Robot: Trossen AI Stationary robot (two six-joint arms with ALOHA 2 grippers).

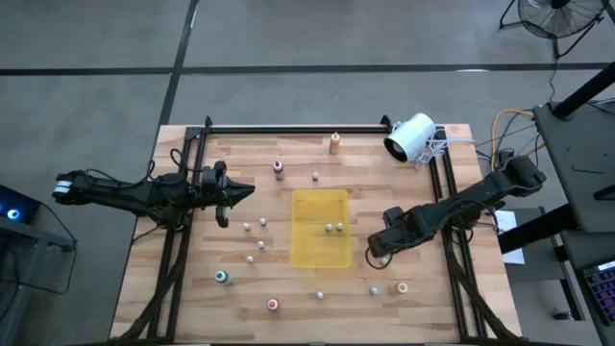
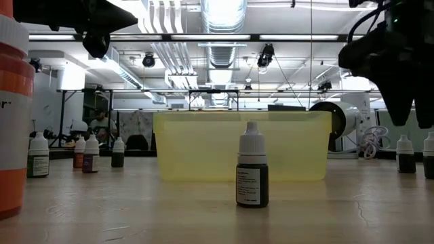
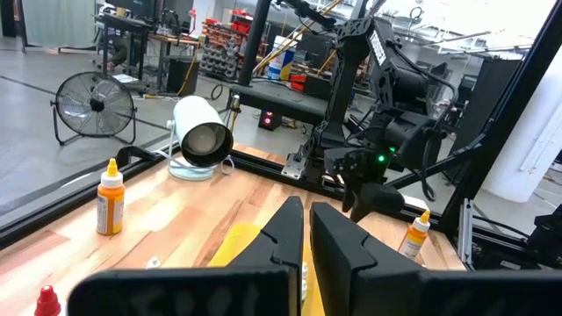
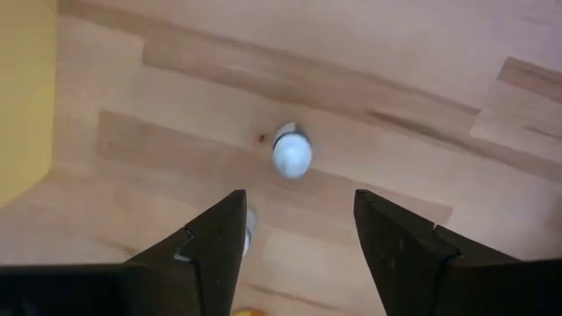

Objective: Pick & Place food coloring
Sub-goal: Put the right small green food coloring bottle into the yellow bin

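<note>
The food coloring bottles stand scattered on the wooden table around a yellow tray [image 1: 322,252], and two small ones [image 1: 333,228] stand inside it. My right gripper [image 1: 378,255] hangs just right of the tray, pointing down and open. In the right wrist view a white-capped bottle [image 4: 291,151] stands upright on the wood just beyond the gripper [image 4: 299,197], untouched. A second bottle [image 4: 250,226] shows partly behind one finger. My left gripper [image 1: 240,192] waits at the table's left, held level above the table and shut.
A white cylinder device [image 1: 410,136] lies at the far right corner. Taller bottles stand around the table: orange-topped [image 1: 335,142], maroon [image 1: 279,169], teal [image 1: 222,278], pink [image 1: 273,305] and another orange [image 1: 402,286]. A black frame [image 1: 288,128] runs along the far edge.
</note>
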